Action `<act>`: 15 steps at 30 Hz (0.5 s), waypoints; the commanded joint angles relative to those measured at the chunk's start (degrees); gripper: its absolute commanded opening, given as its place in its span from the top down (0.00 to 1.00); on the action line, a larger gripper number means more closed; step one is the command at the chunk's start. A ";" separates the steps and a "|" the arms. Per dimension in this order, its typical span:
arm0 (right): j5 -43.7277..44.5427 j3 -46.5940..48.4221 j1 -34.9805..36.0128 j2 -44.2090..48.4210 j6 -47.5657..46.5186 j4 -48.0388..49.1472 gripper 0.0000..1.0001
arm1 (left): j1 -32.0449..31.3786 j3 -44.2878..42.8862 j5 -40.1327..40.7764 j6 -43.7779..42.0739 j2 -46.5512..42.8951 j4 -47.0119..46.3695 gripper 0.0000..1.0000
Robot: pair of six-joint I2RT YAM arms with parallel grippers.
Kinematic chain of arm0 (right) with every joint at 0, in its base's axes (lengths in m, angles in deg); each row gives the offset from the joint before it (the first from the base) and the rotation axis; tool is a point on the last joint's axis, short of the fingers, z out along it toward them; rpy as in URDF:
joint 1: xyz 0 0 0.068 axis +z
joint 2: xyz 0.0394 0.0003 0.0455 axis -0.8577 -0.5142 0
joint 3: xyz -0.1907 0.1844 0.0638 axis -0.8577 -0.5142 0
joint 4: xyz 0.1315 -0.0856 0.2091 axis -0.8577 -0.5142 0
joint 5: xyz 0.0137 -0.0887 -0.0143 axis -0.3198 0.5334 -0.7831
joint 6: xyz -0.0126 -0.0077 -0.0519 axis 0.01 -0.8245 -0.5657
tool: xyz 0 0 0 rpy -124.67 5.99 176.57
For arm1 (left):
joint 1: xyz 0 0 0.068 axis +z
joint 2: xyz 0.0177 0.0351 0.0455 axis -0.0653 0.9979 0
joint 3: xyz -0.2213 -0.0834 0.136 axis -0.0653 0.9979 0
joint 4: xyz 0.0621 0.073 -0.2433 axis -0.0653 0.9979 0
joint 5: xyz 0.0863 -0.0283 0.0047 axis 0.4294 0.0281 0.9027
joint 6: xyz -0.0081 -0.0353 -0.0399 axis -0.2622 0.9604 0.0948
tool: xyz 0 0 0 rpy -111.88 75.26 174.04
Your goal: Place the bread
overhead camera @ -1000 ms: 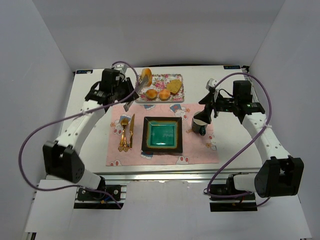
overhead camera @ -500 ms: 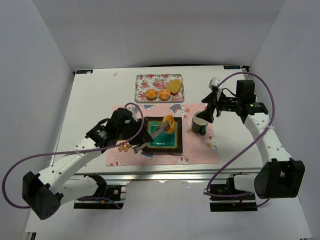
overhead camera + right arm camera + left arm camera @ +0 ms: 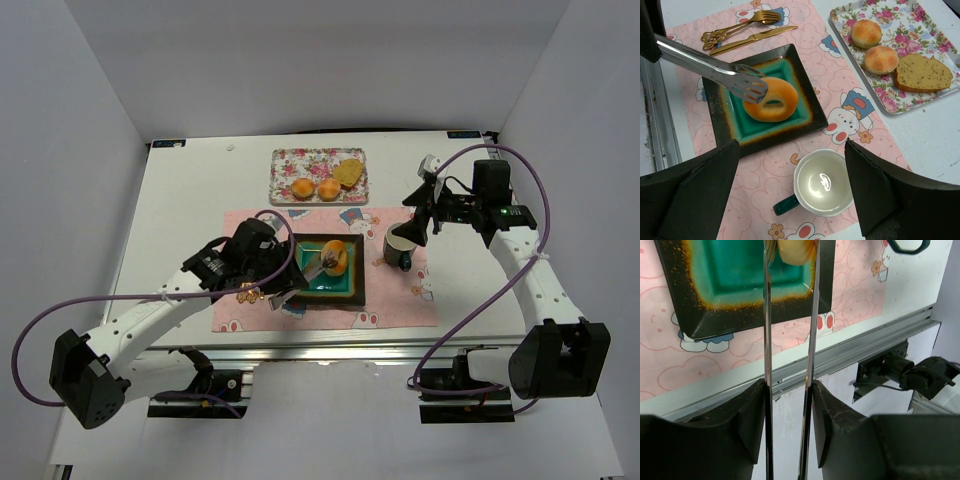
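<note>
Metal tongs (image 3: 710, 67) touch bagel (image 3: 772, 100) lying on plate (image 3: 815, 119).

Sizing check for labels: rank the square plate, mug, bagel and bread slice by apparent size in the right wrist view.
1. Square plate.
2. Mug, nearest the camera.
3. Bagel and bread slice look alike; no ranking between them.

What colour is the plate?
The plate is teal with a dark rim, clearest from the right wrist.

Top view above whole table (image 3: 180, 200), left wrist close along tongs (image 3: 767, 340), all views share plate (image 3: 815, 107)
</note>
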 commanded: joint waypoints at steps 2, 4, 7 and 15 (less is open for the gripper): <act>-2.02 1.51 -0.29 1.10 0.53 -0.72 0.11 | 0.02 -3.00 3.10 -0.99 -0.93 1.76 0.47; -2.19 1.42 -0.29 1.10 0.53 -0.54 0.11 | -0.07 -3.26 3.53 -1.17 -0.84 2.20 0.46; -2.37 1.42 -0.29 1.01 0.53 -0.63 0.11 | -0.07 -4.14 4.85 -1.25 -0.93 3.08 0.46; -3.07 1.68 -0.29 0.75 0.53 -0.63 0.10 | -0.07 -13.71 13.11 -5.47 1.18 13.79 0.46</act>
